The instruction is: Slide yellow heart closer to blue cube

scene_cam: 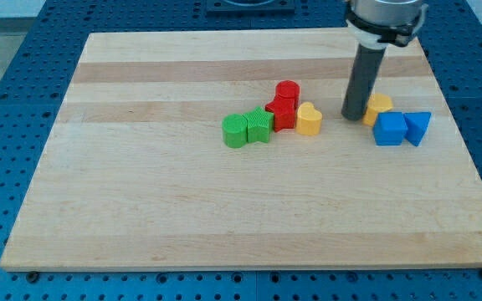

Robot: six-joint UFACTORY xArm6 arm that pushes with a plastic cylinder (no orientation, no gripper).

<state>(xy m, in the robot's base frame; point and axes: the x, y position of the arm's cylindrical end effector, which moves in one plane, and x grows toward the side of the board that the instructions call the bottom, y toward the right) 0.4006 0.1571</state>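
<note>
Tip [355, 116] beside yellow block [380, 105], touching unclear.

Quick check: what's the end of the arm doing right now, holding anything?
My tip: a bare rod with nothing to hold, resting beside the yellow block, right of the yellow heart.

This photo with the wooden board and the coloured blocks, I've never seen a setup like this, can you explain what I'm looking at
A single camera looks down at a wooden board on a blue perforated table. The dark rod is a robot arm's pusher; it grips nothing, only shoves. My tip touches down just left of a yellow block, above the blue cube and blue triangle. Mid-board sits a cluster: yellow heart, two red blocks, two green blocks. Nothing is held.
</note>
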